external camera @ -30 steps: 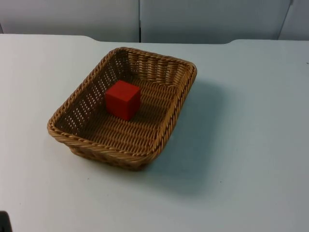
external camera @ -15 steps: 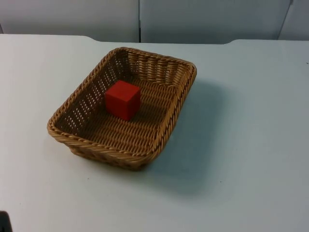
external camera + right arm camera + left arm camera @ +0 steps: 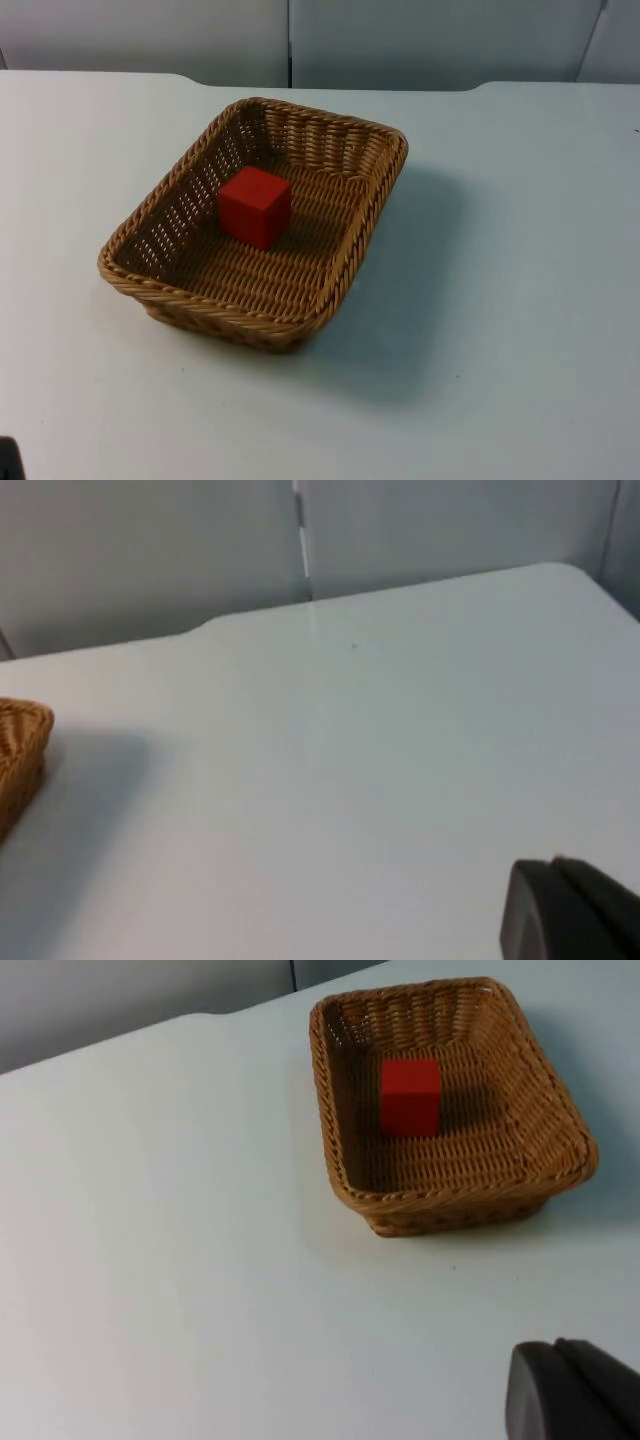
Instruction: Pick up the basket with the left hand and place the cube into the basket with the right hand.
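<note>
Your cube [image 3: 255, 205] already sits inside the basket [image 3: 340, 265], a little toward its far end, upright on the woven floor and clear of all four walls. The basket rests flat on the table [image 3: 520, 300], left of the table's middle, with its long axis running from near-left to far-right. So judge the task as all but finished, with both arms still moving, the right one coming down. If you mean to lift the basket again, what matters is which arm lies closer. The left gripper [image 3: 570, 1395] looks straight down the basket's length, with a short end wall facing it across a stretch of bare table, so that arm is the one nearer and better lined up. The right gripper [image 3: 565, 910] is well off to the right, with just a corner of the rim [image 3: 20, 745] visible at the side of its view. Either pair of fingers is fully shut: one dark fingertip shows for each, and neither has hold of anything. The basket is tan wicker, rectangular, shallow, with a thick braided rim and flared sides. The cube is plain matt red with crisp edges, and looks easy to pinch across two flat faces.
</note>
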Available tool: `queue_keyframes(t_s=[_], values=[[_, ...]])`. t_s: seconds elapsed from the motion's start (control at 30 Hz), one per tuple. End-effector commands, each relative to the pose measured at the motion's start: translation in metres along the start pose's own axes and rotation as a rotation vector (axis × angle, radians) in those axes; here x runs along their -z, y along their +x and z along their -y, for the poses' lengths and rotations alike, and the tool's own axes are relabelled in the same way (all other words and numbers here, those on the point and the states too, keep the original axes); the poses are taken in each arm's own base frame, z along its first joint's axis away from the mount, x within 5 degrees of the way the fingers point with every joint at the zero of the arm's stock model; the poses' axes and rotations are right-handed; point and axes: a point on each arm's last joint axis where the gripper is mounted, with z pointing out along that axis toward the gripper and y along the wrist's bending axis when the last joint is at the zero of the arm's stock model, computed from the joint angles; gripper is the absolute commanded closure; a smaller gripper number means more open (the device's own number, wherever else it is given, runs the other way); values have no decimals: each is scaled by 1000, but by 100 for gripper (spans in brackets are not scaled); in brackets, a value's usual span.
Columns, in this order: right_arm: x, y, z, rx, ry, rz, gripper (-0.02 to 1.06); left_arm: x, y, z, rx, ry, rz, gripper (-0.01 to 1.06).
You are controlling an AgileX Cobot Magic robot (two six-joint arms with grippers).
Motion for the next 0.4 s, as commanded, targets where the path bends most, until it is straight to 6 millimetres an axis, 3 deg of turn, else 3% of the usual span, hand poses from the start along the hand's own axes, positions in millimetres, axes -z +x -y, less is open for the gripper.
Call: queue_keyframes(t_s=[0.0,0.37], values=[[-7,4,-4,26,-34,0,104,0,-1,0,4,7,20,105],[-11,15,-4,58,-38,-88,104,0,0,0,2,3,18,105]])
